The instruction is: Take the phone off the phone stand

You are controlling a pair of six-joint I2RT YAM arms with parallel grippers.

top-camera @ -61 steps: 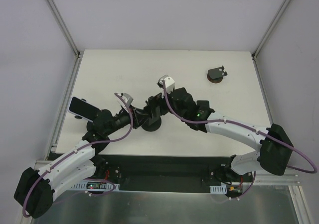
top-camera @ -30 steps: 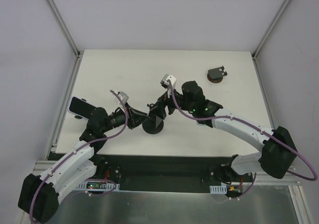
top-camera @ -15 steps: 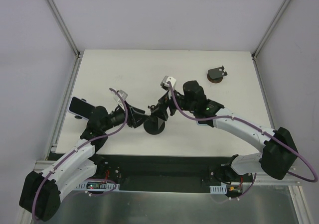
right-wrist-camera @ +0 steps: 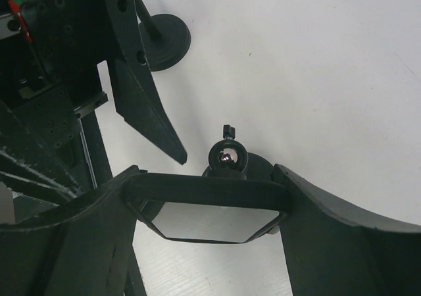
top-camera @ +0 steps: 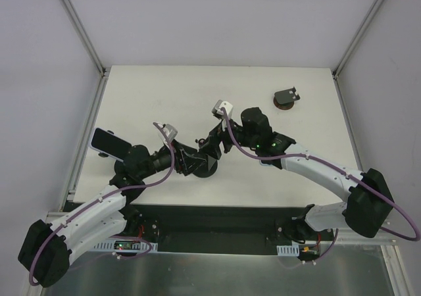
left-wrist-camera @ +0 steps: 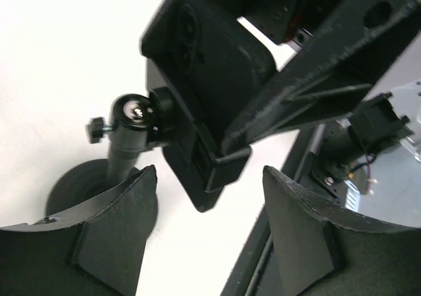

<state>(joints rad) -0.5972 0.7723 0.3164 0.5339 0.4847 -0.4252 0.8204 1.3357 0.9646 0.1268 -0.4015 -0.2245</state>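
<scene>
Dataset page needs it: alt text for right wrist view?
Right gripper pinches the phone by its edges, in front of the phone stand ball joint. A finger of the left gripper juts in from upper left.

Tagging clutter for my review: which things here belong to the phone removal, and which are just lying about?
In the job: phone, phone stand, right gripper gripping the phone, left gripper open by the stand.
Lying about: second stand far right, dark phone-like slab at left edge.

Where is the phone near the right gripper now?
In the right wrist view the phone lies between the right gripper's fingers, just below the ball joint of the phone stand, near the table's middle.
</scene>
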